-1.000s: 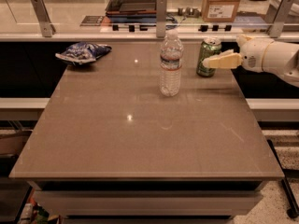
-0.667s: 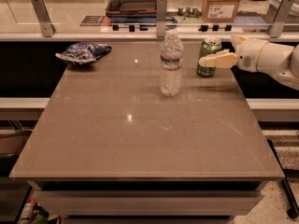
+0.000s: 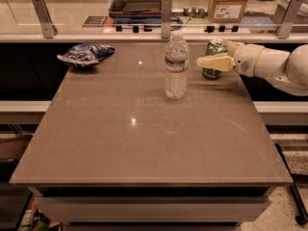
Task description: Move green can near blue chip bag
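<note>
The green can [image 3: 215, 48] stands upright on the table [image 3: 144, 129] at the back right. My gripper [image 3: 208, 55] reaches in from the right and is open, with one finger [image 3: 215, 62] crossing the can's front and the other behind it. The can sits between the fingers and still rests on the table. The blue chip bag [image 3: 85, 53] lies crumpled at the back left corner, far from the can.
A clear water bottle [image 3: 175, 66] stands upright just left of the can, between it and the bag. Behind the table runs a counter with a rail on metal posts [image 3: 166, 16], a dark tray [image 3: 139, 1] and a cardboard box [image 3: 230, 4].
My gripper has moved left so its fingers now reach past the can on both sides. The can, bottle and bag have not moved.
</note>
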### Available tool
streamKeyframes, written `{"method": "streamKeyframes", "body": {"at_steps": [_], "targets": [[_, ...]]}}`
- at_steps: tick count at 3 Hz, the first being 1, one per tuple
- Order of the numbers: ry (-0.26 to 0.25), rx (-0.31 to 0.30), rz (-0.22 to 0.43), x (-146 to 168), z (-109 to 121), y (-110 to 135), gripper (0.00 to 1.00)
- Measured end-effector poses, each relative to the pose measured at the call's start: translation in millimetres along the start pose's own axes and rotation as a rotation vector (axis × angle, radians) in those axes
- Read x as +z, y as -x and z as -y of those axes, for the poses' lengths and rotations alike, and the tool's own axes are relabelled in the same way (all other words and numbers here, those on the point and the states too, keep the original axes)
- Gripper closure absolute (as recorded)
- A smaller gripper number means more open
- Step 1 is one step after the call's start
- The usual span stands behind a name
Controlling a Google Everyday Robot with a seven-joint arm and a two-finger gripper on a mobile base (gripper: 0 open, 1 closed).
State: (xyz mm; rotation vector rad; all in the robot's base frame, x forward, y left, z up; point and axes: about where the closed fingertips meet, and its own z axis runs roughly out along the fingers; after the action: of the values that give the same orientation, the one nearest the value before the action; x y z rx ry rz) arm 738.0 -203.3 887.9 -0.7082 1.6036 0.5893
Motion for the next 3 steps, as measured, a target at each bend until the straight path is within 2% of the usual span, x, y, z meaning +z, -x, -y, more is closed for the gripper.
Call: {"method": "streamKeyframes", "body": {"at_steps": [3], "targets": [[0.015,0.001,0.001,8.4,-5.6,0.1,0.88]]}}
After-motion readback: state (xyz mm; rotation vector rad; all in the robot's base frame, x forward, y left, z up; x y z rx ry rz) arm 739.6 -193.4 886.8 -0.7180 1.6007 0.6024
